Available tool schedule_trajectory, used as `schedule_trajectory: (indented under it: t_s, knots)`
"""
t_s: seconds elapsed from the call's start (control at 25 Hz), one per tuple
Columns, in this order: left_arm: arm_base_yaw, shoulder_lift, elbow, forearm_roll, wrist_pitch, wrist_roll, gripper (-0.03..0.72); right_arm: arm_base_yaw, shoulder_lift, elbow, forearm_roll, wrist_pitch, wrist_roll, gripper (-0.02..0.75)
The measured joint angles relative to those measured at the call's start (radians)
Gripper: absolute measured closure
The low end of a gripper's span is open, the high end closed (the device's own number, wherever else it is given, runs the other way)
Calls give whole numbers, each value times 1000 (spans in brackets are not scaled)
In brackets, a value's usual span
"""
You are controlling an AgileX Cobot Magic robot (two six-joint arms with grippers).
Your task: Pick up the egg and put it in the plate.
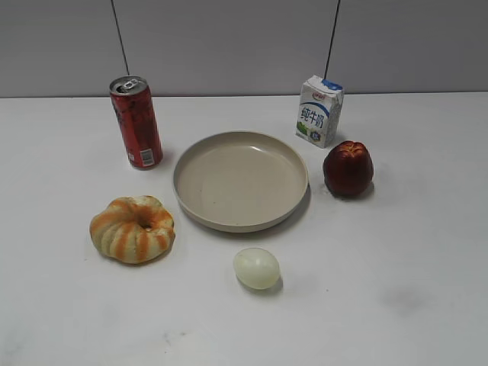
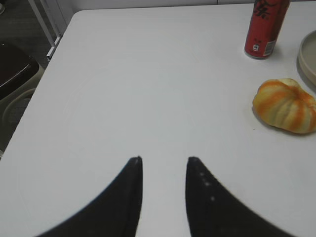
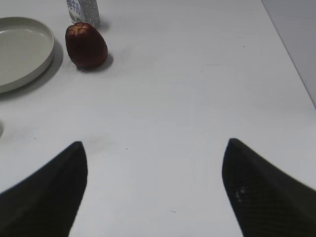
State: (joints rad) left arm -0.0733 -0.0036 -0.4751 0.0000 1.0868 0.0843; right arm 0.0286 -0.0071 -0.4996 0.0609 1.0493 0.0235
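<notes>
The egg [image 1: 257,268], small, pale and glossy, lies on the white table just in front of the plate [image 1: 236,179], a wide, bare beige dish at the table's middle. The plate's rim also shows in the left wrist view [image 2: 308,57] and in the right wrist view [image 3: 19,49]. Neither gripper shows in the exterior view. My left gripper [image 2: 165,159] is open and empty over bare table, left of the bread. My right gripper [image 3: 155,142] is wide open and empty over bare table, right of the plate. The egg is out of the left wrist view; only a sliver of it shows in the right wrist view.
An orange-striped ring bread [image 1: 133,229] [image 2: 286,106] lies front left of the plate. A red can [image 1: 137,122] [image 2: 264,27] stands back left. A milk carton [image 1: 319,110] [image 3: 83,10] and a dark red apple-like fruit [image 1: 348,169] [image 3: 86,45] stand to the right.
</notes>
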Motion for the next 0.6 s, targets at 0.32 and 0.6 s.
schedule_trajectory:
  t_s: [0.32,0.6]
  knots:
    - [0,0,0,0,0,0,452,0,0,0,0,0,0,108]
    - [0,0,0,0,0,0,452,0,0,0,5,0,23,129]
